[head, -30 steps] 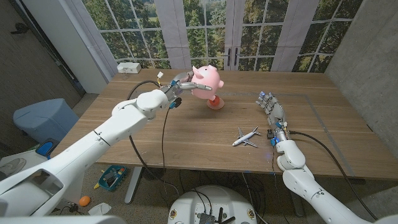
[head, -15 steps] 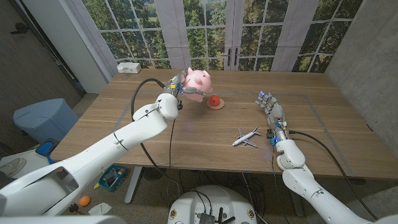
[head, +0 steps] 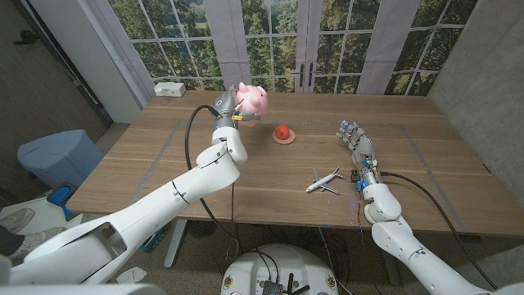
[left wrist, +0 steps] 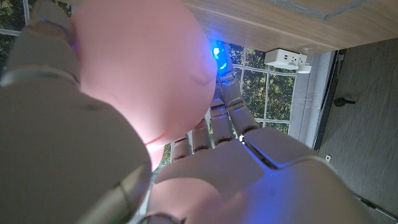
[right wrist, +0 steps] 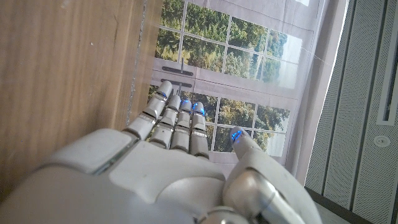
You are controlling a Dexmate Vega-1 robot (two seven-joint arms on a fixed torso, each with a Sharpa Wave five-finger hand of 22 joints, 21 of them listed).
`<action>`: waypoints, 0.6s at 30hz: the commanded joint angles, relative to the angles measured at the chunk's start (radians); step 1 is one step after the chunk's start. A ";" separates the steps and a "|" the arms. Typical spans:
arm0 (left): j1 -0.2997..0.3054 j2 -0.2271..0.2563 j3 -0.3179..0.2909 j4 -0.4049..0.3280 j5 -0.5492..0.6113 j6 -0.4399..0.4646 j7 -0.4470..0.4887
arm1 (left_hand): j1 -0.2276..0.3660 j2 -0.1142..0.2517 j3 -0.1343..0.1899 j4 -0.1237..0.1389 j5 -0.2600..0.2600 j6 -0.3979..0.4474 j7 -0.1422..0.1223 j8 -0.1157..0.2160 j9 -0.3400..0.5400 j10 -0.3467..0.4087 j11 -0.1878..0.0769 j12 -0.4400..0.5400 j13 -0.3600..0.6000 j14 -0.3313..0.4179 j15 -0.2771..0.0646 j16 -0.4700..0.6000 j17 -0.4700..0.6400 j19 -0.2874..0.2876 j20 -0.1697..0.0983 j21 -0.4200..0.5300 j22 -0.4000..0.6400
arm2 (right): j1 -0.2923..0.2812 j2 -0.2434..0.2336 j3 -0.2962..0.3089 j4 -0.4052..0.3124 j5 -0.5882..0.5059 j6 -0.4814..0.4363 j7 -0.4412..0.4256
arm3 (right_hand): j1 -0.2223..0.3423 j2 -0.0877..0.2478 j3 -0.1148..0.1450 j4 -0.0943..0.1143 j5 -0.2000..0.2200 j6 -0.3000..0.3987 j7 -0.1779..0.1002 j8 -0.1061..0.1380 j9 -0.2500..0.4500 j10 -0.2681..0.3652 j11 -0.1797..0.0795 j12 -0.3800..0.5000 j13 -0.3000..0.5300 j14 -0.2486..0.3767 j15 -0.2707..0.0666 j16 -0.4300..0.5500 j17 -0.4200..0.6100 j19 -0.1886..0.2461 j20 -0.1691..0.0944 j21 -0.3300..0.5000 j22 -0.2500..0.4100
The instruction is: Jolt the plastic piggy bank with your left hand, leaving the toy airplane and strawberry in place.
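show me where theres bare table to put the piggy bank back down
Bare wood lies left of the strawberry, under the piggy bank held up by the left hand; more lies near the table front left. It is tighter between the toy airplane and the right hand.

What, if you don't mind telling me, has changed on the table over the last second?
The left robot hand, holding the pink piggy bank, has carried it leftward and farther back, away from the strawberry. The strawberry, the toy airplane and the right robot hand stayed put.
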 commanded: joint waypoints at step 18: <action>0.145 0.086 -0.323 0.045 -0.476 -0.634 -0.348 | 0.349 0.356 0.122 0.016 0.002 0.578 -0.044 0.064 0.050 0.536 -0.276 -0.004 0.123 0.453 -0.423 -0.004 0.005 -0.084 -0.173 0.011 0.001 | 0.007 0.004 0.001 0.011 -0.001 0.004 -0.004 | -0.006 0.015 0.003 -0.009 -0.002 -0.001 0.004 -0.002 0.004 -0.001 0.005 -0.004 0.002 -0.006 -0.006 0.008 -0.001 0.010 -0.009 -0.007 0.006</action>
